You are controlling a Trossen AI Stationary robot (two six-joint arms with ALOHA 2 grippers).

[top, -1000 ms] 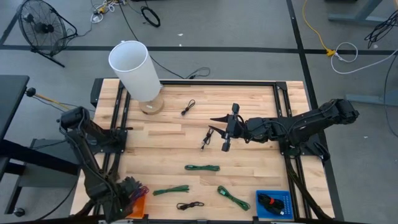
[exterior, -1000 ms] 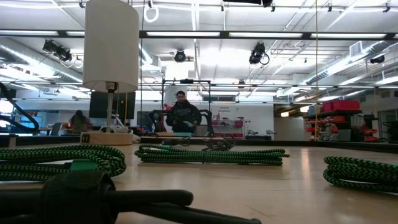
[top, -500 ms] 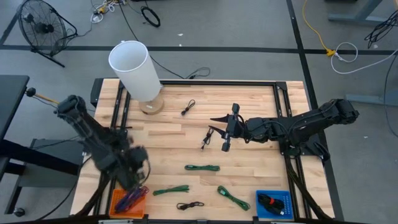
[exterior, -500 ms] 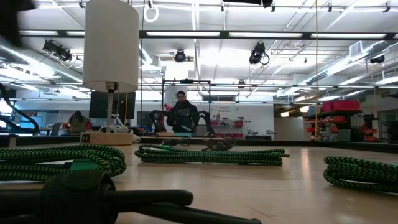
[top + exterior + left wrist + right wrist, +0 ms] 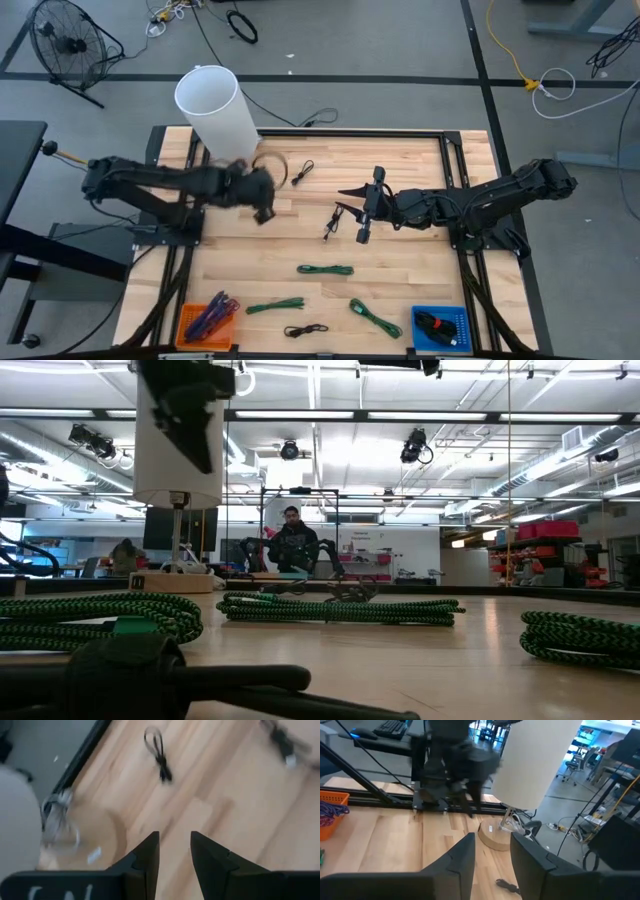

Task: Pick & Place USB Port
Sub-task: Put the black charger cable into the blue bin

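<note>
Small black cables lie flat on the wooden table: one near the lamp [image 5: 303, 172] [image 5: 159, 753], one in the middle [image 5: 335, 220], one at the near edge [image 5: 305, 330]. My left gripper [image 5: 263, 205] [image 5: 174, 852] hovers over bare wood beside the lamp's round base [image 5: 243, 168] [image 5: 75, 837], blurred, fingers a little apart and nothing between them. In the low view it shows before the lampshade [image 5: 190, 410]. My right gripper [image 5: 350, 205] [image 5: 492, 855] stays mid-table, just right of the middle cable, fingers slightly apart and empty.
A tall white lamp [image 5: 215, 110] [image 5: 535, 760] stands at the far left. Green coiled cables [image 5: 325, 269] [image 5: 275, 306] [image 5: 375, 316] lie toward the near edge. An orange bin [image 5: 207, 322] sits near left, a blue bin [image 5: 440, 327] near right. A person [image 5: 292, 545] stands in the room beyond.
My left arm has swung fast from the near left corner by the orange bin toward the far edge and the table's middle, ending beside the lamp base. The right arm and the cables have kept still.
</note>
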